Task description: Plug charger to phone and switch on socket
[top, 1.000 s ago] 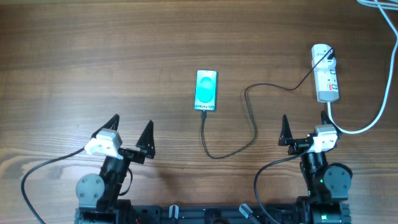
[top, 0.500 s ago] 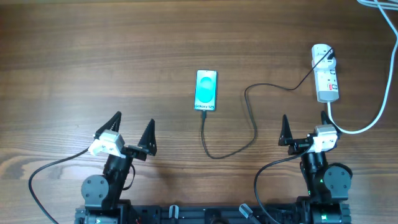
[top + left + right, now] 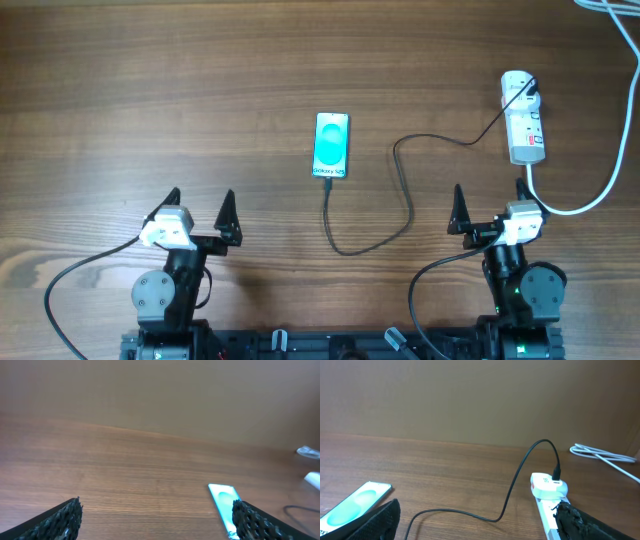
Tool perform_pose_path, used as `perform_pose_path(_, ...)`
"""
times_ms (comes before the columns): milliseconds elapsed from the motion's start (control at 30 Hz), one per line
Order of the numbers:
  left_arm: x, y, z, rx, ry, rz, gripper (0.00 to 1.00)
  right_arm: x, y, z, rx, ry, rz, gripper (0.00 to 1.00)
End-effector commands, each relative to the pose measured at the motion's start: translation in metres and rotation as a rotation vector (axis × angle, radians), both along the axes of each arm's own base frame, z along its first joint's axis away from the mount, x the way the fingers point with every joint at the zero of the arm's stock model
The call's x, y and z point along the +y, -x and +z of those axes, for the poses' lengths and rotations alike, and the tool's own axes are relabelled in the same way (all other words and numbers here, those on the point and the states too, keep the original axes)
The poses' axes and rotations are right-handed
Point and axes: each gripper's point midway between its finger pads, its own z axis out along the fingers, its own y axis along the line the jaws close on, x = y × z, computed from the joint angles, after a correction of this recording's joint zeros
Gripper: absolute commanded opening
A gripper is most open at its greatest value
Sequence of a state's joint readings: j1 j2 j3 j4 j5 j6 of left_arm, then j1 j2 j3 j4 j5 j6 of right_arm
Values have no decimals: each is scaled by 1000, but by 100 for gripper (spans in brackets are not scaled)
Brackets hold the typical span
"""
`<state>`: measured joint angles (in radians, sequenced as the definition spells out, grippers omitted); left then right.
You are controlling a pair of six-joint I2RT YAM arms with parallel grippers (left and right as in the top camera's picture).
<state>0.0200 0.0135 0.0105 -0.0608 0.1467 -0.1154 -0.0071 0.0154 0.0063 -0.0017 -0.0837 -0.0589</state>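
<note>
A: Where is the phone point(image 3: 332, 146)?
B: Flat in the middle of the table point(image 3: 150, 80). The charger point(image 3: 404, 190) touches its near edge, loops, and goes to the socket point(image 3: 523, 130) by the right edge.
A: And the grippers?
B: The left gripper point(image 3: 201, 194) and right gripper point(image 3: 489, 190) sit near the front edge, both spread wide, holding nothing. Wide wood lies between them and the phone.

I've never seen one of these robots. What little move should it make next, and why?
Probably ease the left hand slightly left into its resting pose, away from the phone. It and the right hand are open, empty and short of everything. The tip of the charger meets the phone, but whether it is seated I cannot tell; its other end already sits in the socket.
</note>
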Motion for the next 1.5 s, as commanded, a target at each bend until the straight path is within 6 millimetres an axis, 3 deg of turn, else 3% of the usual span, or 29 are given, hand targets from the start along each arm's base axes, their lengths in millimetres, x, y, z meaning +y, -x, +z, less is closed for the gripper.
perform_pose_path(0, 5, 0, -2, -12, -127, 18, 100, -2, 0, 3, -15, 19, -12, 100)
perform_pose_path(400, 26, -1, -5, 2, -190, 126, 100, -2, 0, 3, -15, 19, -12, 100)
perform_pose_path(700, 27, -1, -5, 9, -89, 142, 100, -2, 0, 3, -15, 20, -12, 100)
perform_pose_path(1467, 25, -1, -5, 6, -134, 130, 100, -2, 0, 3, -15, 19, -12, 100)
